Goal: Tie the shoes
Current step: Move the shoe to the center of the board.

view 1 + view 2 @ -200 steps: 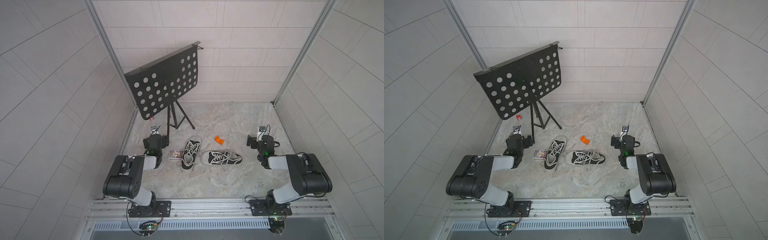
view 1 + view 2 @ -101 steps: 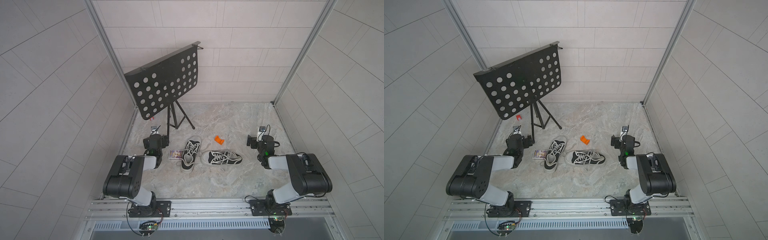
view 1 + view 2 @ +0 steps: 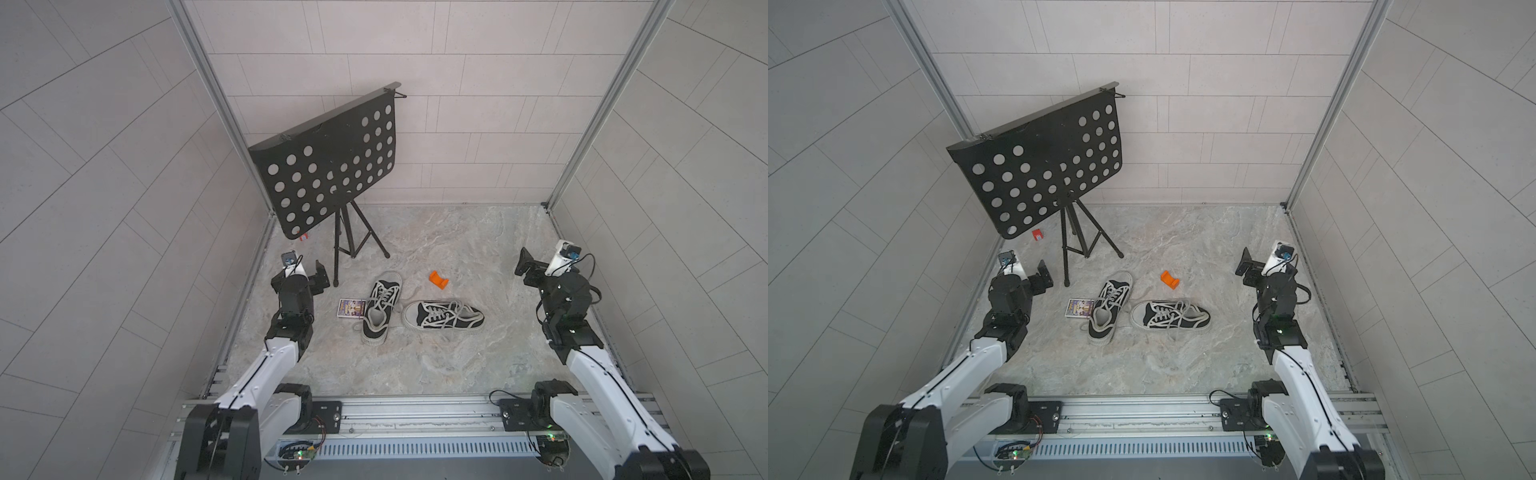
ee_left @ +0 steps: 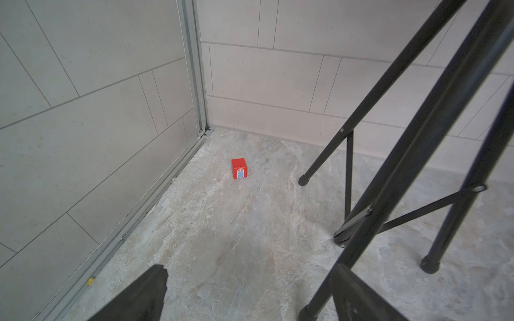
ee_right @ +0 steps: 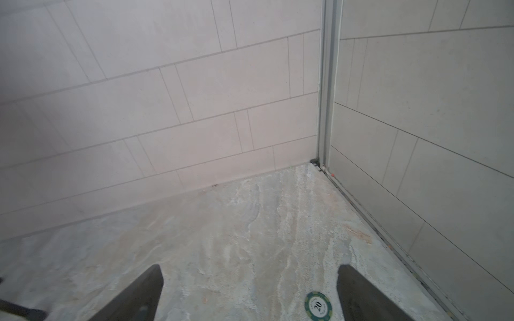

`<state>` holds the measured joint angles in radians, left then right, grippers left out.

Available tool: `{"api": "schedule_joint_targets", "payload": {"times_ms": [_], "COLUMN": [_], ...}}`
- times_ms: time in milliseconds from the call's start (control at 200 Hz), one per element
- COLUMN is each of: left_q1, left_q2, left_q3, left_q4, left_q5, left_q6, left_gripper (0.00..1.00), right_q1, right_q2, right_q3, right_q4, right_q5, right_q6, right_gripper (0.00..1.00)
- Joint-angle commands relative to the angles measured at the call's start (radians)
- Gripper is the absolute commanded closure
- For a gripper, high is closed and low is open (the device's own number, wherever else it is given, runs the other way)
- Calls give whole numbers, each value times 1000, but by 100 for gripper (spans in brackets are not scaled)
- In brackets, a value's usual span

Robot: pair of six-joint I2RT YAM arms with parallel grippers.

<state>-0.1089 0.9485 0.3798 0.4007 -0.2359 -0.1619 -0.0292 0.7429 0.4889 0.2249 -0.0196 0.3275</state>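
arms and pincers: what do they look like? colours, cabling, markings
Left arm and right arm match: white link shells, black joint housings, black cables looped at the wrists, a white camera pod on each. Left pincer and right pincer: two flat black tapered fingers. No markings legible.

- Both top views looked down from high above, sharing the whole surface [image 3: 457,365] [image 3: 1183,365].
- Left wrist view sat low, facing the back left corner and stand [image 4: 403,166].
- Right wrist view sat low, facing the back right corner.
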Motion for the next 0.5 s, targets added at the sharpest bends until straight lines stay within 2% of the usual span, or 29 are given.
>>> {"api": "schedule_joint_targets", "payload": {"times_ms": [0,90,170,350,490], "left_q1": [-59,-109,-148,-225,-287], "left_q2": [-68,-115,-163,-205,-156], "left_q3": [31,52,59,71,58], "left_q4": [-214,-329,-417,-563,-617], "left_q5": [67,78,107,195,265], "left_q6": [-94,-172,-210,-321,-387], "left_gripper": [3,5,6,10,13], "right_q1": [18,67,182,543,741], "right_q2": [-45,-46,-33,103,317], "right_q3": [32,59,69,112,201], "right_q4": [-395,-522,-583,-573,-495], "right_q5": [-223,-318,-325,-172,-75], "right_q6": [140,203,241,315,317], "right_gripper": [5,11,12,15,19]}}
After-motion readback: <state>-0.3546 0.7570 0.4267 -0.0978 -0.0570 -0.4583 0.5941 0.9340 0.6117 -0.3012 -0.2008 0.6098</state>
